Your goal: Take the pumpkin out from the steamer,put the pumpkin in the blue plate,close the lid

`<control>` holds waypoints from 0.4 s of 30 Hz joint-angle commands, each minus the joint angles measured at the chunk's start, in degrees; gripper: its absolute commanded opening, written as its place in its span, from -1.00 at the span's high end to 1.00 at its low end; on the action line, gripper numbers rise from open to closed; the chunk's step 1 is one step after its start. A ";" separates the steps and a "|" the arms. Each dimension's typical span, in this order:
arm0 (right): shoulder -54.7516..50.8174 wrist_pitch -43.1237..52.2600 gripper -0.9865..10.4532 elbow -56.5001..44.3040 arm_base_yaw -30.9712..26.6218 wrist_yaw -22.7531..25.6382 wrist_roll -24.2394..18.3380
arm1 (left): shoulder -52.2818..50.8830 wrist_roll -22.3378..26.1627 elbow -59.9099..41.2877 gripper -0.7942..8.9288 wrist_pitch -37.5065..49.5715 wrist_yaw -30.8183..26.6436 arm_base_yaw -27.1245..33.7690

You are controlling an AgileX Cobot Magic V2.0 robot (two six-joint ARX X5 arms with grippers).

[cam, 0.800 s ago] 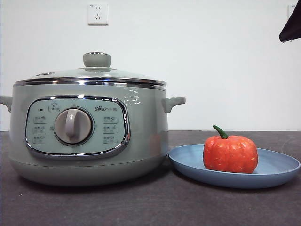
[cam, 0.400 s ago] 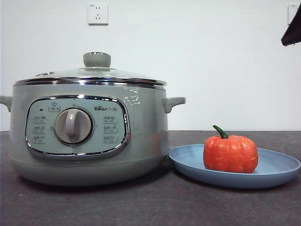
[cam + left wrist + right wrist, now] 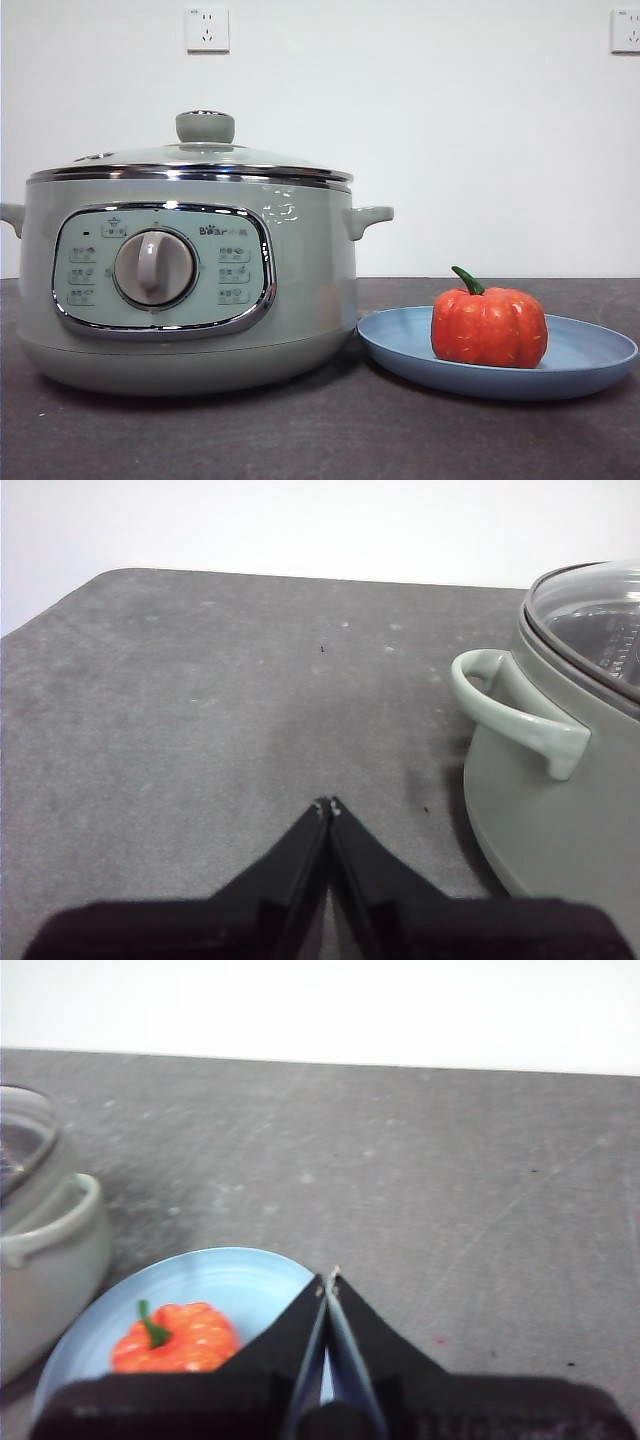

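The sage-green steamer (image 3: 190, 285) stands at the left of the front view with the glass lid (image 3: 195, 160) seated on its rim. Beside it on the right, the orange-red pumpkin (image 3: 489, 326) sits upright in the blue plate (image 3: 590, 355). My right gripper (image 3: 331, 1282) is shut with nothing in it, raised above the plate (image 3: 215, 1280) and the pumpkin (image 3: 172, 1339). Over bare table beside the steamer's side handle (image 3: 510, 712), my left gripper (image 3: 328, 806) is shut and empty too. Neither arm shows in the front view.
The dark grey table (image 3: 330, 440) stretches in front of the steamer and plate. A white wall with two sockets (image 3: 207, 29) stands behind. The left wrist view shows the table's rounded corner (image 3: 110, 580).
The black arm tip at the front view's top right corner has moved right and out of view. Steamer, lid, pumpkin and plate have not moved.
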 commanded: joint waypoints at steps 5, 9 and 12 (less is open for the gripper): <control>-7.30 9.16 0.83 -11.13 -6.99 -6.95 -1.77 | -0.13 -0.35 -0.87 0.84 -0.07 0.39 0.22; -9.46 10.10 0.83 -14.93 -7.74 -7.87 -1.53 | -0.13 -0.35 -0.87 0.84 -0.07 0.39 0.22; -10.88 10.12 0.83 -16.83 -7.76 -7.89 -1.55 | -0.13 -0.35 -0.87 0.84 -0.07 0.39 0.22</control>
